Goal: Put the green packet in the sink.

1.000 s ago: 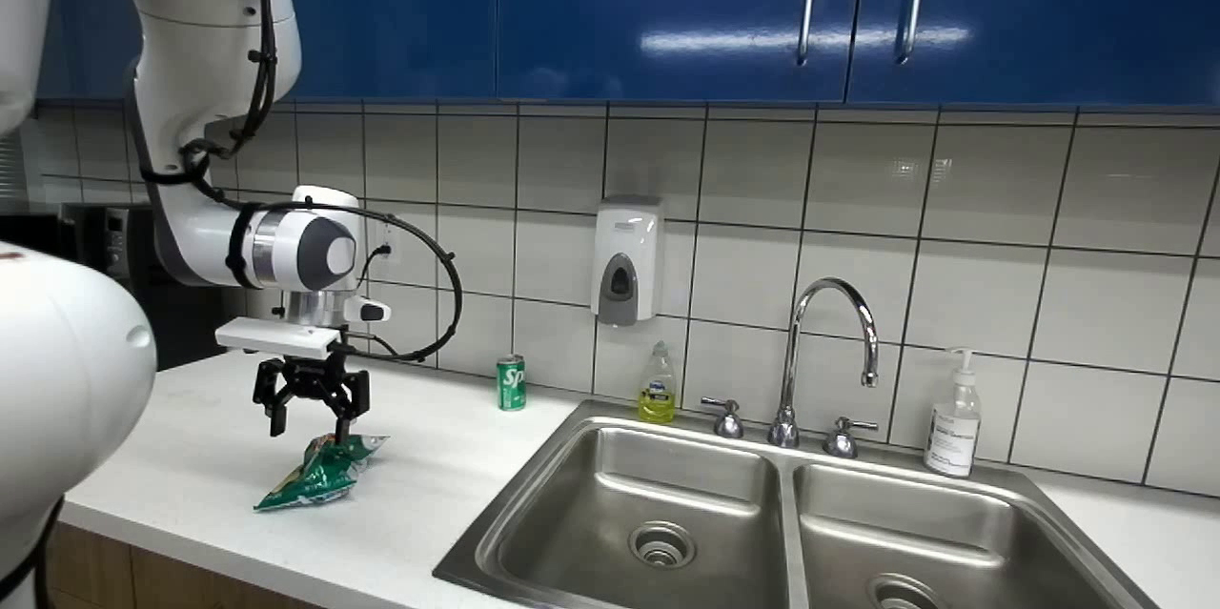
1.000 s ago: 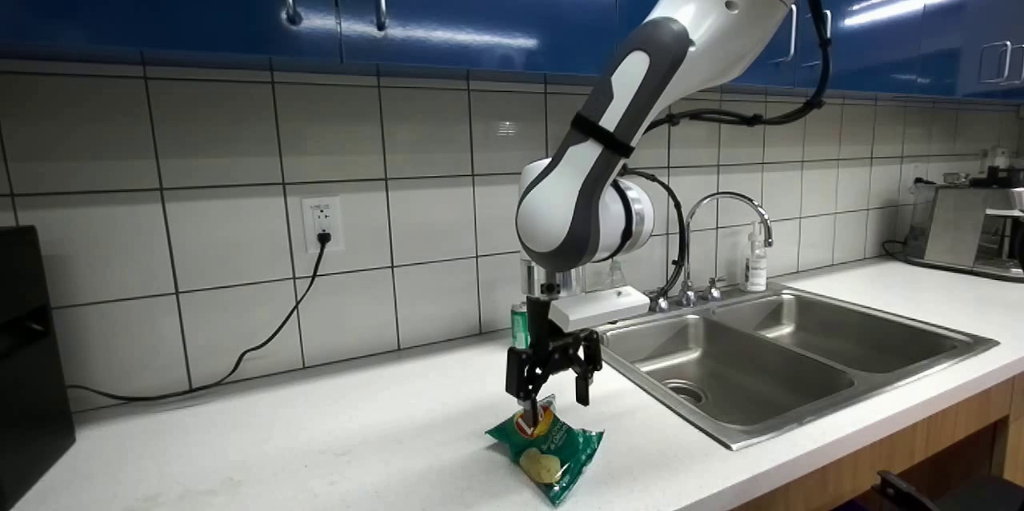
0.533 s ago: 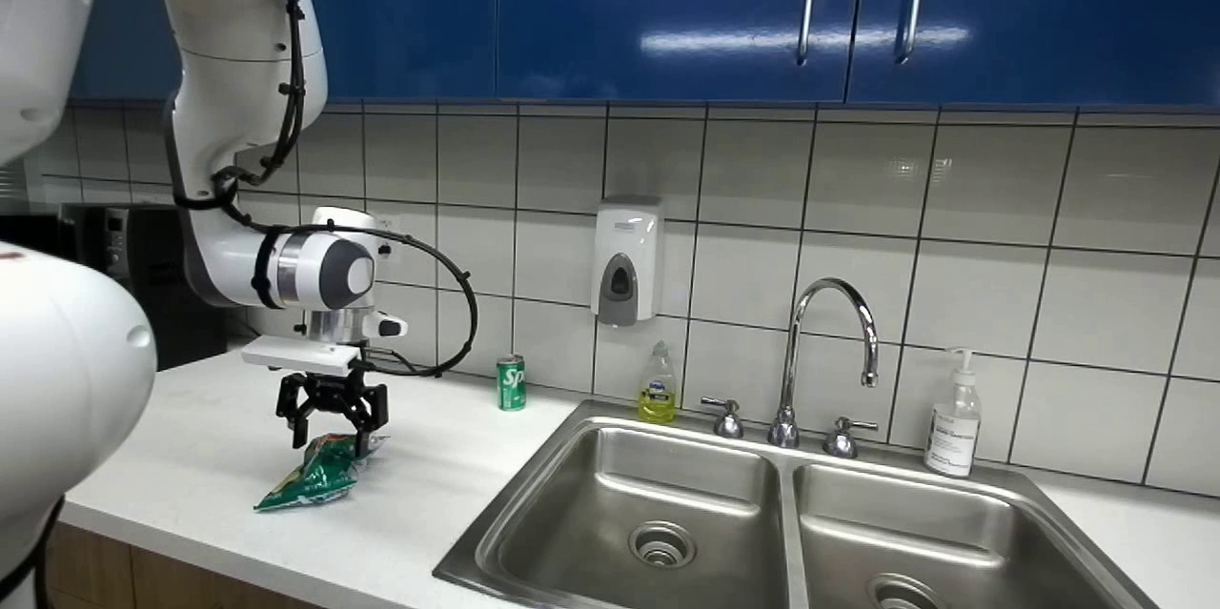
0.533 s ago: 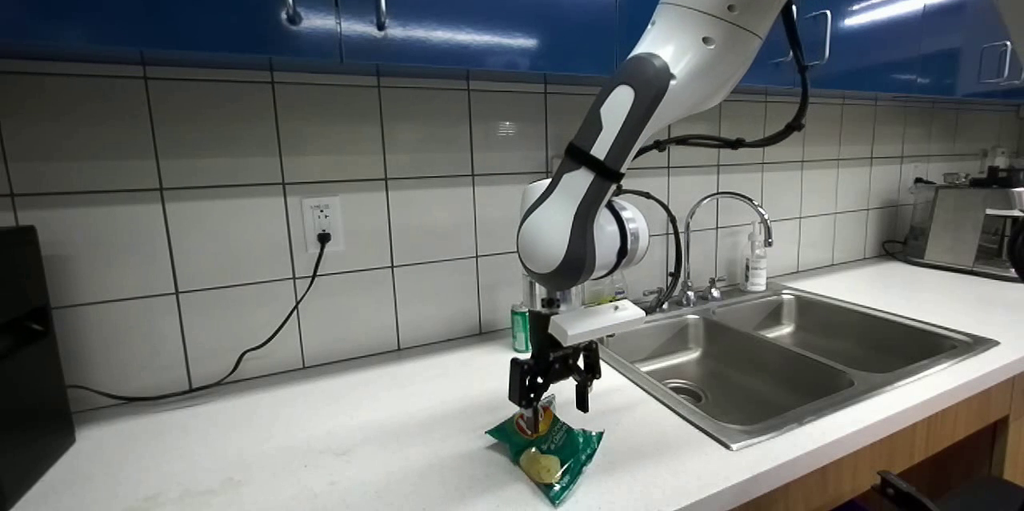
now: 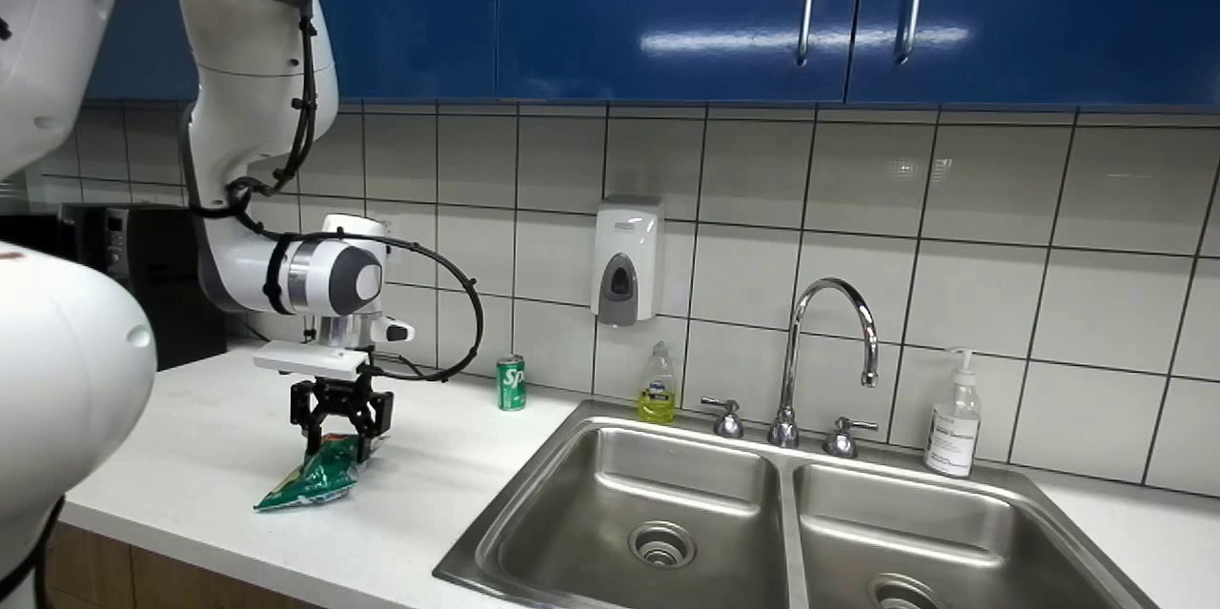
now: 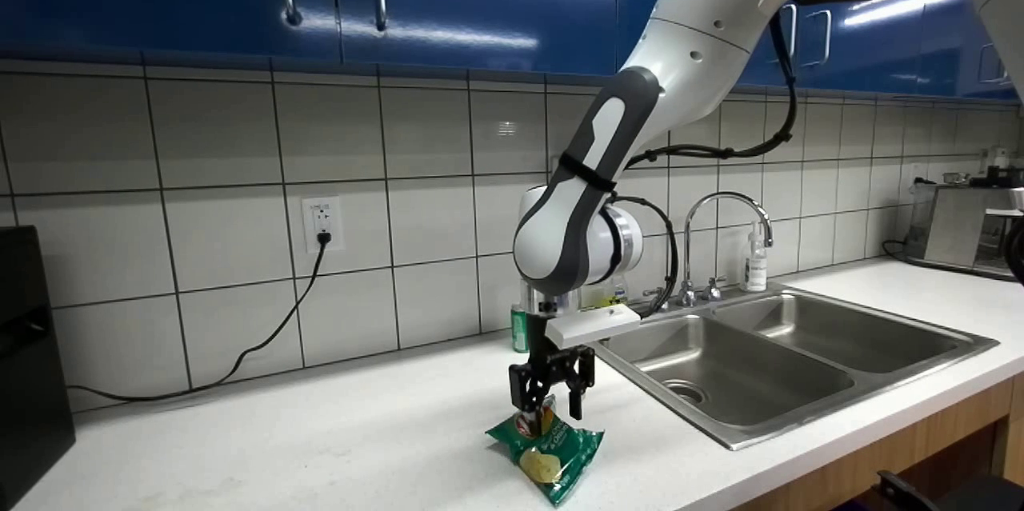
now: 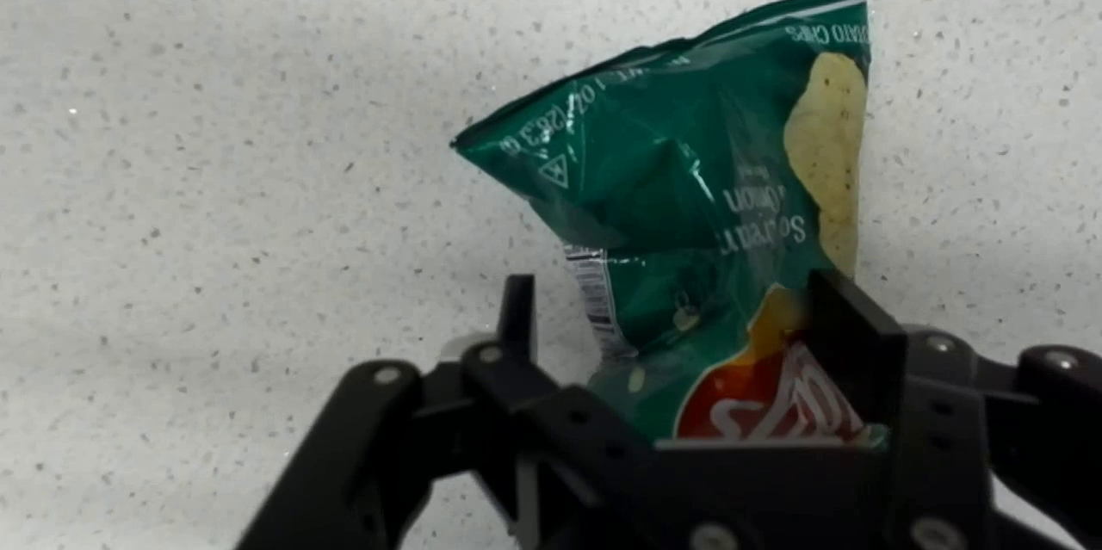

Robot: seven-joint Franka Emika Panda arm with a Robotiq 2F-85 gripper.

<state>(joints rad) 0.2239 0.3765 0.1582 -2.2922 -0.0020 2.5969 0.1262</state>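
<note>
Packet (image 7: 689, 197) on the counter (image 7: 215, 214), right under the gripper (image 5: 338, 449); not lifted. Jaws stand spread, tips down, astride the end with the logo (image 7: 740, 395). Wrist view: the finger (image 7: 516, 322) at left leaves a strip of counter showing beside the film; the finger (image 7: 861, 352) at right overlaps the packet's edge. Whether it touches, cannot tell. Nothing is pinched.

Film glossy, creased, foil-like; lettering partly legible, chips. Expect a very light load, soft skin, probably air inside, brittle contents. Weight should be no trouble; crushing is the worry. Likely slick as well: a shallow pinch could let smooth film slide out.

Best hold, by my judgement: across the narrowed part by the logo, where the packet (image 5: 329, 476) looks raised in an exterior view. Slack film there should fold in between the fingers. Close gently; the packet will likely give a good way before it firms. Gap looks lopsided, so one finger may shove the packet sideways first; a slight shift toward wrist-view right would probably centre it.

Farther out: can (image 5: 512, 383) upright near the wall (image 5: 558, 256), apart from the gripper. Sink (image 5: 610, 504), the basin on the packet's side, lies well apart across the counter. Carry should need enough lift for the hanging end to pass the rim, then a lowering, not a drop, to spare the chips.
</note>
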